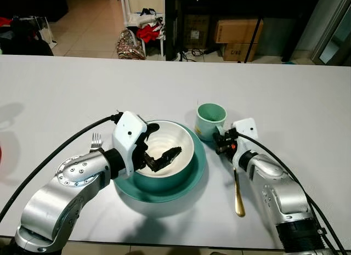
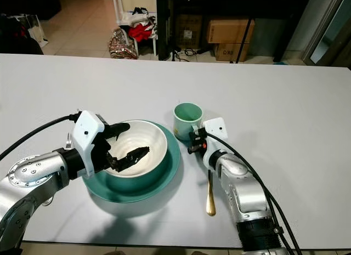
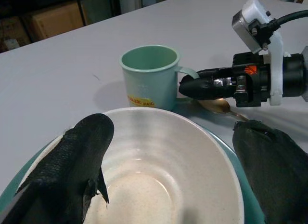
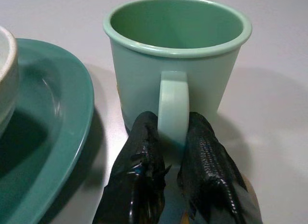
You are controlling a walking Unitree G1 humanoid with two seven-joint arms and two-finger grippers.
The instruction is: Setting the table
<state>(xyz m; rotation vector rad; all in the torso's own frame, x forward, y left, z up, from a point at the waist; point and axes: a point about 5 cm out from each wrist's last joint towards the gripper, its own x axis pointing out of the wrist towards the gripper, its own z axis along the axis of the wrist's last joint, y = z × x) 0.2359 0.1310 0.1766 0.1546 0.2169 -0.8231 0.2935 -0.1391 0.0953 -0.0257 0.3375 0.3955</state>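
1. Where the white tabletop [image 1: 285, 96] carries the place setting, a silver fork [image 1: 96, 141] lies at the far left, its tines showing just beyond the left arm.
2. Left gripper [image 1: 156, 153]: reaches over the white bowl [image 1: 178, 140]; its fingers [image 3: 72, 161] are spread wide apart across the bowl's mouth and hold nothing.
3. White bowl: upright, sitting on the teal plate [image 1: 198, 170] before the robot.
4. Pale green mug [image 1: 211, 119]: upright on the tabletop just beyond the plate's right rim, with a yellow label low on its wall; its handle [image 4: 173, 106] points toward the right gripper.
5. Right gripper [image 1: 222, 140]: low over the tabletop just right of the mug; the two black fingers [image 4: 142, 180] are closed against either side of the handle, pinching it.
6. Gold spoon [image 1: 238, 197]: lies on the tabletop right of the plate, partly under the right arm, its handle end nearest the robot.
7. Background: cardboard boxes [image 1: 237, 31] and a heap of bags [image 1: 131, 44] stand on the tiled floor beyond the tabletop's far edge.
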